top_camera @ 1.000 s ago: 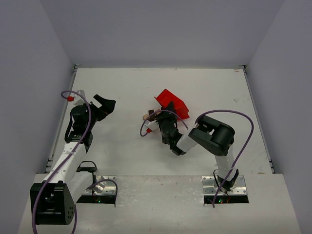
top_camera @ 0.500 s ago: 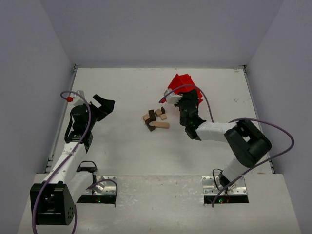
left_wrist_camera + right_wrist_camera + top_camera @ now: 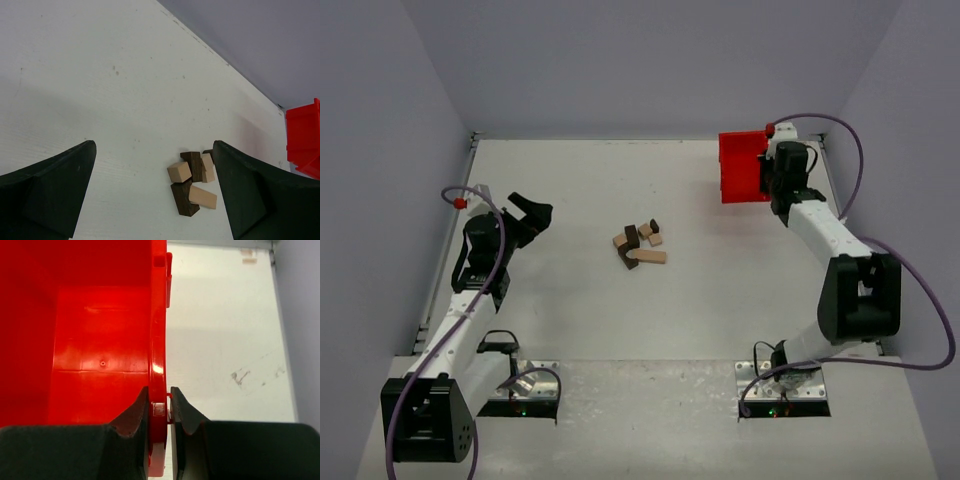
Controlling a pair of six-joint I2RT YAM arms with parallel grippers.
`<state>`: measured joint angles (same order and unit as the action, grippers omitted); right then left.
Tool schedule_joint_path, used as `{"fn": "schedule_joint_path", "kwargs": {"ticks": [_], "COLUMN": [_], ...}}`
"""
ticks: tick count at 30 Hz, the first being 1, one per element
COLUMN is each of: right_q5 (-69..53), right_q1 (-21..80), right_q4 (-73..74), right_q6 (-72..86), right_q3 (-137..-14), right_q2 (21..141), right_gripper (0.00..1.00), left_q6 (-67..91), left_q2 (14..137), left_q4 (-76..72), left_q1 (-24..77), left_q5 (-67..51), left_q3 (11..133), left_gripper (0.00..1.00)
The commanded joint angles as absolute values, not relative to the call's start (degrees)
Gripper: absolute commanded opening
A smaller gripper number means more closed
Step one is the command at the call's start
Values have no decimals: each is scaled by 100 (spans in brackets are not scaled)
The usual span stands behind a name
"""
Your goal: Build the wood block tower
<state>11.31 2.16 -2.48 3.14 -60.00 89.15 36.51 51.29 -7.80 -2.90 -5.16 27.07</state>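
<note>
Several small wood blocks (image 3: 640, 244), pale tan and dark brown, lie in a loose flat heap mid-table; no tower stands in view. The left wrist view shows the heap (image 3: 192, 182) ahead and slightly right. My left gripper (image 3: 533, 210) hovers well left of the blocks, wide open (image 3: 153, 147) and holding nothing. Far to the back right, my right gripper (image 3: 767, 175) is shut on the side wall of the red plastic bin (image 3: 740, 165). In the right wrist view the jaws (image 3: 160, 397) pinch the bin's rim, and the bin (image 3: 100, 330) shows no blocks inside.
Grey walls close in the white table (image 3: 570, 300) on the left, back and right. The red bin (image 3: 302, 135) shows at the right edge of the left wrist view. Both arm bases sit at the near edge.
My right arm has swung the red bin from the middle of the table to the back right corner, leaving the blocks in a heap. The left arm has not moved.
</note>
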Motion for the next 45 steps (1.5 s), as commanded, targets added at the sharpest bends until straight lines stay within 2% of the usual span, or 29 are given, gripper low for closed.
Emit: {"fn": "schedule_joint_path", "kwargs": {"ticks": [1,13,16,21,28,33,37,40,41,43,44,45], "right_q5": [591,-151,-250,-608,-454,-281,-271,-246,-242,-250,-255,-277], "right_q1": [-482,-708,-659,-295,774,1247,1318,1324,1327,1334,1336,1336], "right_q4": [396,842,923,-184,-192,319,200,53,40,42,39,-1], "right_q6": [1332,1429,1691,1732,939,1023,1218,1189,1167,1125,1116,1102], "right_q3": [-7156,-9984,-10221,-9296,-10282,-11538,-11637,-11387,-11297,-11082,-10993,-10905], "right_q2": [9847,12377,12682,12489,13066,14123,14300,14159,14082,13870,13763,13626], "right_gripper": [1,4,5,6,10,11,18,37,51,90,98,98], "left_q6": [3691,3691,3691,3700,3707,3709,3700,3712,3725,3735,3741,3744], "left_q2": [5089,5244,5335,5518,5623,5669,5660,5651,5659,5689,5700,5714], "left_q4": [-896,-962,-984,-984,-1038,-1034,-1000,-993,-993,-993,-993,-991], "left_q1": [-325,-325,-325,-325,-323,-325,-325,-325,-325,-319,-316,-319], "left_q5": [-432,-319,-299,-289,-341,-299,-274,-234,-225,-226,-234,-254], "left_q3": [2945,2953,2976,3032,3043,3041,3051,3050,3054,3065,3067,3075], "left_gripper": [100,100,100,100,100,100,100,100,100,100,100,100]}}
